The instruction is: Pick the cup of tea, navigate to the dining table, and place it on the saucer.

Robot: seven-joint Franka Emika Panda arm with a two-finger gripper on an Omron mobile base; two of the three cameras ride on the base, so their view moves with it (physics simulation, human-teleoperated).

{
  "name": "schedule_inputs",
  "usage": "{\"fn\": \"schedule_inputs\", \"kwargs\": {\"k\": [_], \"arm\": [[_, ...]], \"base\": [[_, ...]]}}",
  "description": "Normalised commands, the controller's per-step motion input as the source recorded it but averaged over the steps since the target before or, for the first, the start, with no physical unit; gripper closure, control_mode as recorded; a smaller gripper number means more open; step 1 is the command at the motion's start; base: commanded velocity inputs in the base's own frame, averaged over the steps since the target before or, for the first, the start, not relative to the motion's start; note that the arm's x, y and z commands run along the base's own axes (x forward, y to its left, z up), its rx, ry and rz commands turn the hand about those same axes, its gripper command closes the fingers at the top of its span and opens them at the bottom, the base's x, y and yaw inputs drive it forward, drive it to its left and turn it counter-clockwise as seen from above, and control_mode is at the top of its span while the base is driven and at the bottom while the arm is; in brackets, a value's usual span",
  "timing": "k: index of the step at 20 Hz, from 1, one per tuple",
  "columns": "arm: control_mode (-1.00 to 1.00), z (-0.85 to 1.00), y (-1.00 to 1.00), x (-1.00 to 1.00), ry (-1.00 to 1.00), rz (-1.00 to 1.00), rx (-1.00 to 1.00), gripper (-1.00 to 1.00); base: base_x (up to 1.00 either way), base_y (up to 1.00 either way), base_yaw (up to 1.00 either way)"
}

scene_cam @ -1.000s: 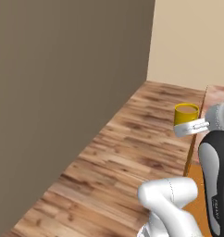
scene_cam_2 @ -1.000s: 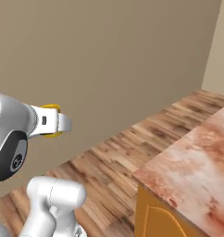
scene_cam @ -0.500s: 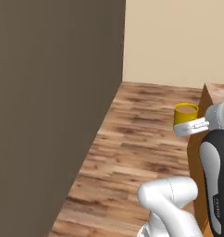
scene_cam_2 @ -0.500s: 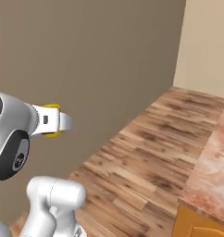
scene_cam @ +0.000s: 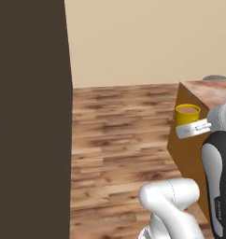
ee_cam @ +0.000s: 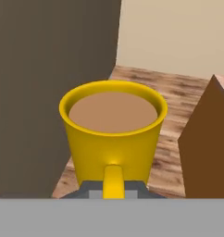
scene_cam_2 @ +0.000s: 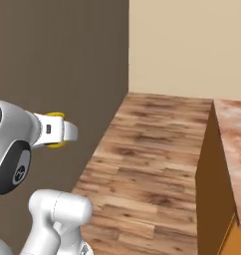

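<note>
One yellow cup of tea (ee_cam: 113,134) rides with us through the simulated kitchen, its handle pinched in our gripper (ee_cam: 113,189), jaws pressed together on it at six o'clock of the hand view, the brown tea level and unspilled. From the left base view the cup sits at about three o'clock, held aloft just off the near corner of the dining table (scene_cam: 206,88), whose marbled top and orange side (scene_cam_2: 212,184) now stand squarely ahead on our right. Over the past second the whole outlook has swung: the dark wall (scene_cam: 31,116) that earlier crossed the frame at a slant now stands upright at nine o'clock, the cream wall (scene_cam_2: 187,45) has widened across twelve o'clock, and the table has slid from the frame's edge into fuller view. The cup keeps the same place beside the arm throughout, so we judge that the base has turned, not the load. That puts the pick behind us and the drive well under way, with the wooden floor (scene_cam_2: 152,164) open between us and the table. A grey rounded shape (scene_cam: 216,78) shows on the tabletop at two o'clock in the left view, too cropped for us to call it the saucer. We reckon the placing must wait until more of the tabletop comes into sight.
</note>
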Motion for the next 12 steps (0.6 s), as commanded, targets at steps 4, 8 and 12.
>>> {"fn": "schedule_inputs", "kwargs": {"k": [4,8,12], "arm": [[1.0,0.0,0.0,0.0,0.0,0.0,0.0,1.0],[1.0,0.0,0.0,0.0,0.0,0.0,0.0,1.0],[1.0,0.0,0.0,0.0,0.0,0.0,0.0,1.0]], "base": [[1.0,0.76,-0.55],[1.0,0.73,-0.46],[1.0,0.77,-0.44]]}}
